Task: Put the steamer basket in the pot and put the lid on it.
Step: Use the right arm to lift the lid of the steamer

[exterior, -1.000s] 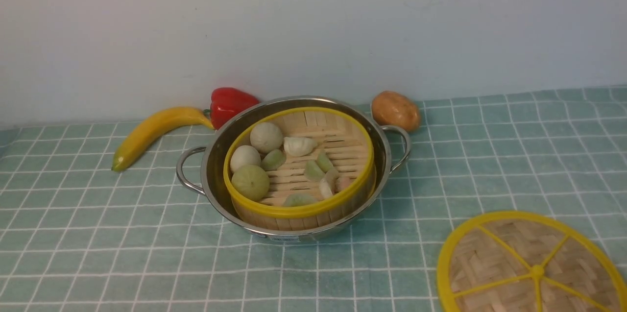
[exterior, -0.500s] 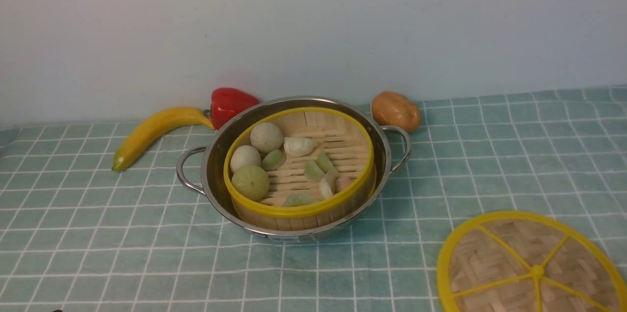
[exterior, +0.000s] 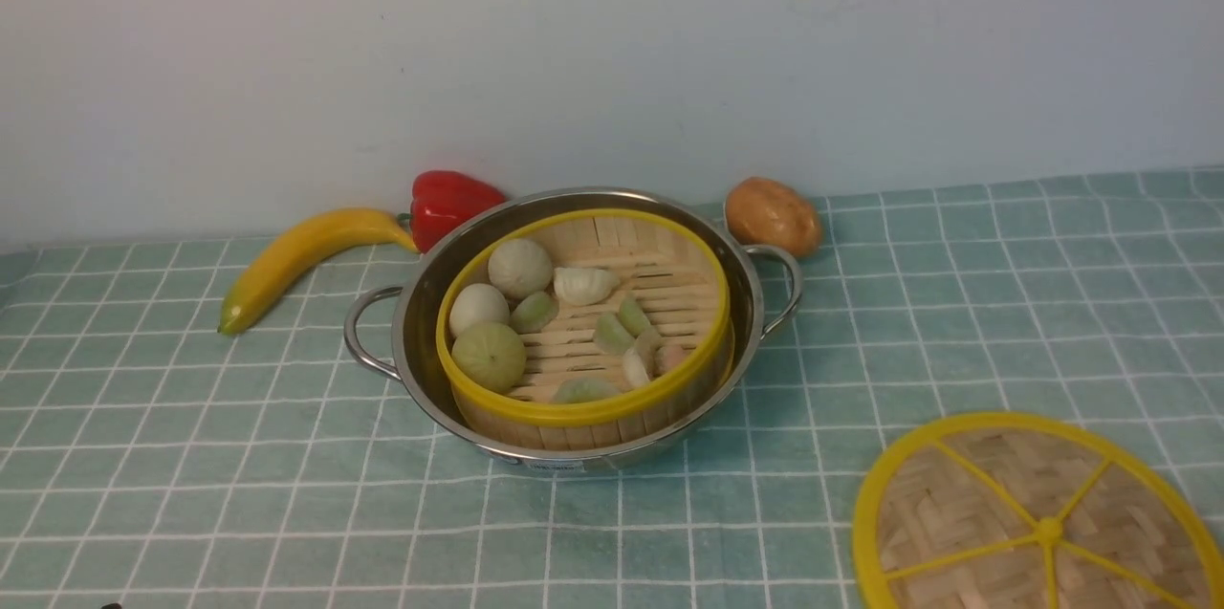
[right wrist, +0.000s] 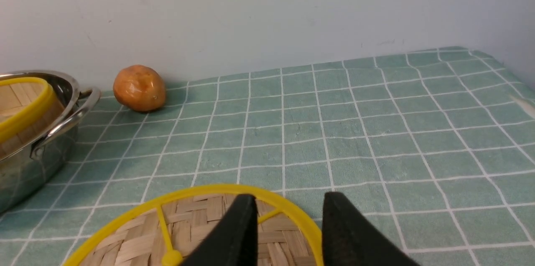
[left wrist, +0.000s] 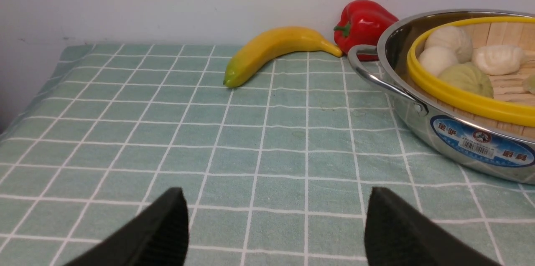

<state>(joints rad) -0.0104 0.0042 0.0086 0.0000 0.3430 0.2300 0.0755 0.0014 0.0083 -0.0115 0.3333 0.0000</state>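
**Basket seated in the pot, lid waiting on the cloth**

We see the worktop, covered in green checked cloth, carrying the pot near the back wall. The lid lies flat on the robot's right, well apart from the pot and nearer the robot. The steamer basket sits inside the pot, its yellow rim a little above the steel one.

The left pincer is released, its fingers spread wide over bare cloth beside the pot. The right pincer hovers high up, short of the lid, its fingers parted by a narrow gap through which the yellow rim shows. We judge that it grips nothing.

We think the risk lies in the lid lying flat. Fingers closing on so thin a rim could slip off, push the disc along, or bunch the cloth. Held by one edge, the lid might droop, catch the pot's near handle or the basket rim, and land tilted.

Our count:
- One pot with two loop handles
- One lid
- One basket
- One banana
- One red bell pepper
- One potato
- Two pincers
- Three round buns
- Several small dumplings, too crowded to number
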